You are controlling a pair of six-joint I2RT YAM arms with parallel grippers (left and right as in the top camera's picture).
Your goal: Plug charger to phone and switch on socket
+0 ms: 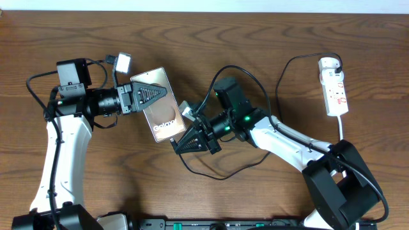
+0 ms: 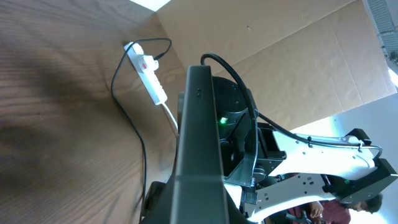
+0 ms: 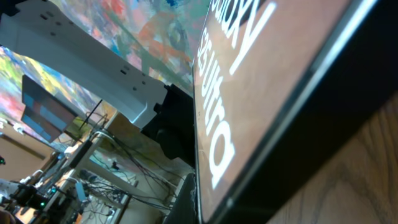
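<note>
The phone (image 1: 165,122) is in the middle of the wooden table (image 1: 268,29), a bit to the left. Its brown screen faces up, and you can read the white "Galaxy" word on it. The left gripper (image 1: 148,96) comes in from the left and pinches the phone's top end between its black fingers. In the left wrist view the phone (image 2: 199,155) shows only as a thin dark edge.

The right gripper (image 1: 192,139) is right at the phone's lower right corner. Its fingers are pressed together. Its own camera is so close that the phone (image 3: 267,93) fills most of the view.

The charger (image 1: 280,89) is a thin black cable. It starts at the socket (image 1: 334,86), far off by the right edge, and loops toward the right arm. Its tip is in the right gripper's fingers.
</note>
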